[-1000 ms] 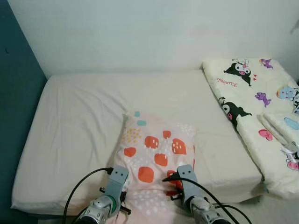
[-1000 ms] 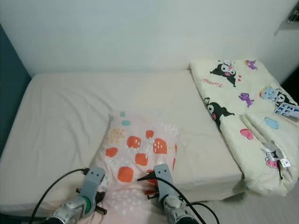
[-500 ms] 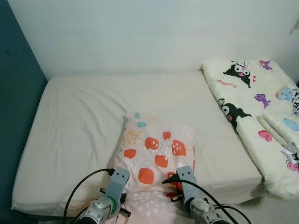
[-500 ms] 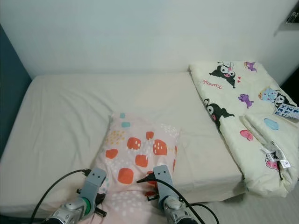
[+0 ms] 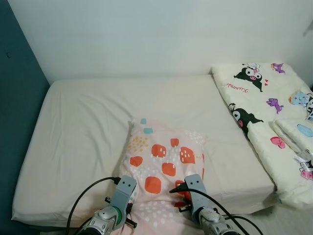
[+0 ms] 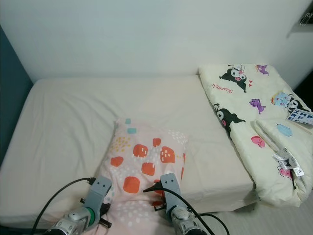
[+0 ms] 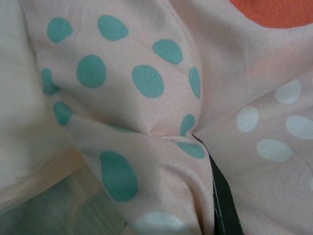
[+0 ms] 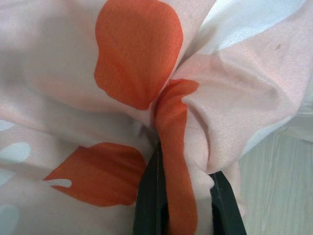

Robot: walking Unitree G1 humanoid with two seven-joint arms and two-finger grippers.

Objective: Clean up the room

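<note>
- Because the pillow (image 5: 161,169) lies on the mattress (image 5: 88,127) with its near end hanging over the front edge, it sits at about 6 o'clock in the head views, both side edges pinched by the robot.
- The left gripper (image 5: 128,211) is closed on a bunched fold of the dotted cover; the left wrist view shows cloth gathered against one black finger (image 7: 222,196).
- The right gripper (image 5: 182,201) is clamped on the other side edge, an orange-patterned fold squeezed between its fingers (image 8: 149,196).
- Both holds take only a thin pinch of cover, I judge, so a sharp pull could slip the cloth free and let the pillow sag to the floor (image 8: 274,171).
- Uneven lifting by the two arms could twist the pillow or drag the sheet with it.
- The folded cartoon blanket (image 5: 264,107) lies at 2 o'clock, well apart, with a smaller folded piece (image 5: 296,134) on top of it, so neither is likely to snag.
- Count: one pillow, one mattress, two grippers, one blanket, one smaller folded piece.
</note>
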